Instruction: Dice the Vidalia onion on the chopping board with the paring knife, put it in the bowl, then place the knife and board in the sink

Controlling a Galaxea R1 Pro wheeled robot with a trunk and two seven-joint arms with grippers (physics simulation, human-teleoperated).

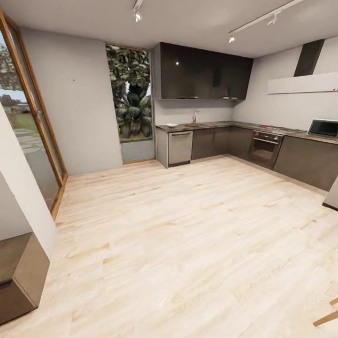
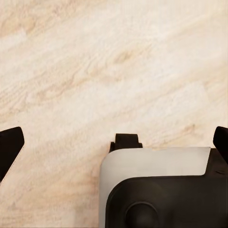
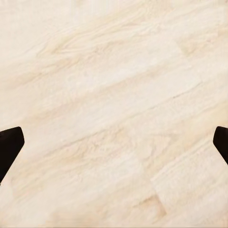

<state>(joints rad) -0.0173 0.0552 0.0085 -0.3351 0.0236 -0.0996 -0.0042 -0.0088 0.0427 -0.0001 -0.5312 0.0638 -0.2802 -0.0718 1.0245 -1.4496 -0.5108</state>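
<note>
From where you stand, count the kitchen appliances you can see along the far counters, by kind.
Dishwasher: 1
Built-in oven: 1
Hob: 1
Microwave: 1
Range hood: 1
Total: 5

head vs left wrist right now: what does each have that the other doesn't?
Head view alone: the far kitchen with the countertop, faucet at the sink, a white bowl, oven, dishwasher, dark wall cabinets and a window.
Left wrist view alone: the left gripper, fingertips spread at the frame edges, above the robot's white and black base.
Both: the light wood floor.
</note>
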